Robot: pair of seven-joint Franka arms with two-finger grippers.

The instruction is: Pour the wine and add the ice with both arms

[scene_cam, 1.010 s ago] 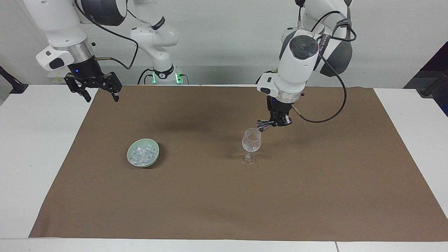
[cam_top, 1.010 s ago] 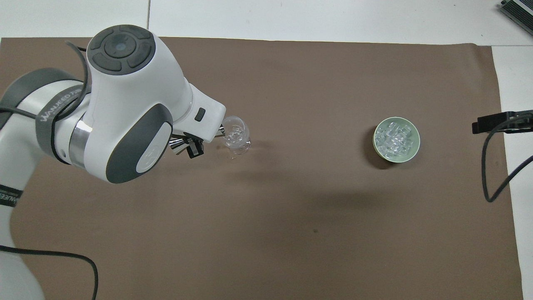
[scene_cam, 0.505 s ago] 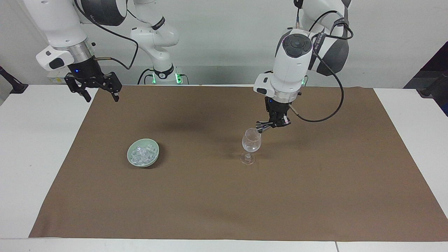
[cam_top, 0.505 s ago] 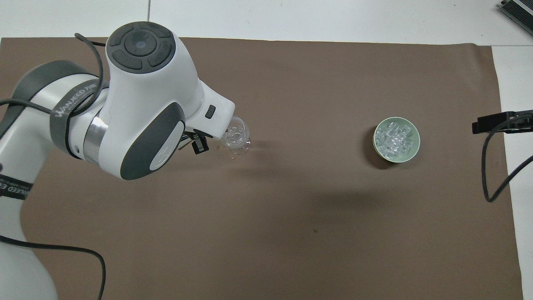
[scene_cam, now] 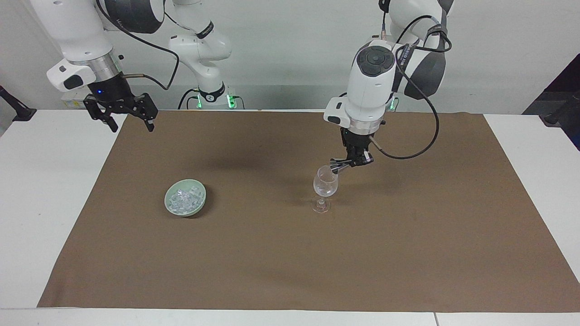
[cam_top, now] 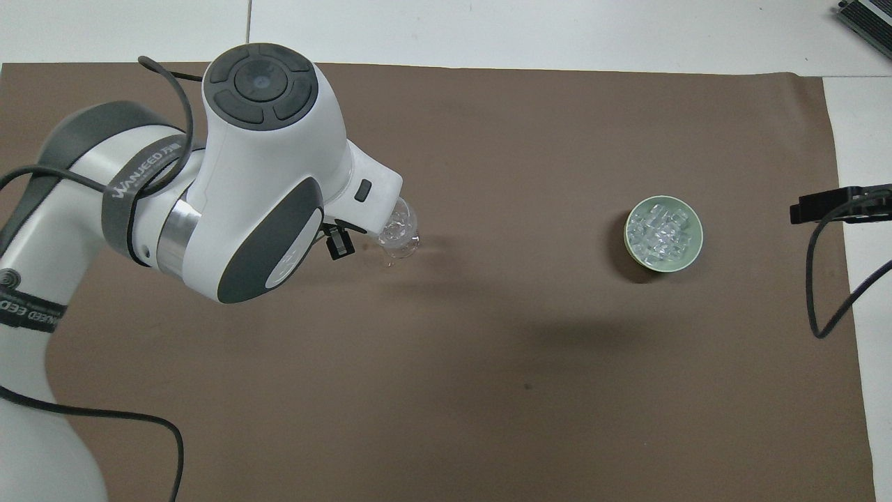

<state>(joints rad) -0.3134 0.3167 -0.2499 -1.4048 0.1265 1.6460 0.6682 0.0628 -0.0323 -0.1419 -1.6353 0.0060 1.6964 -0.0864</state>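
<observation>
Just above the wine glass [scene_cam: 325,183], the left gripper [scene_cam: 343,165] hangs with fingertips pinched shut on a slim silvery tool, which I take for tongs; whether a cube sits in its tip cannot be told. Its tip points at the rim, and some ice already lies in the upright glass. More ice [scene_cam: 184,199] fills the pale green bowl [scene_cam: 170,207], toward the right arm's end. Nearer that bowl, the right gripper [scene_cam: 128,120] waits spread wide and empty over the brown mat [scene_cam: 290,262] edge.
</observation>
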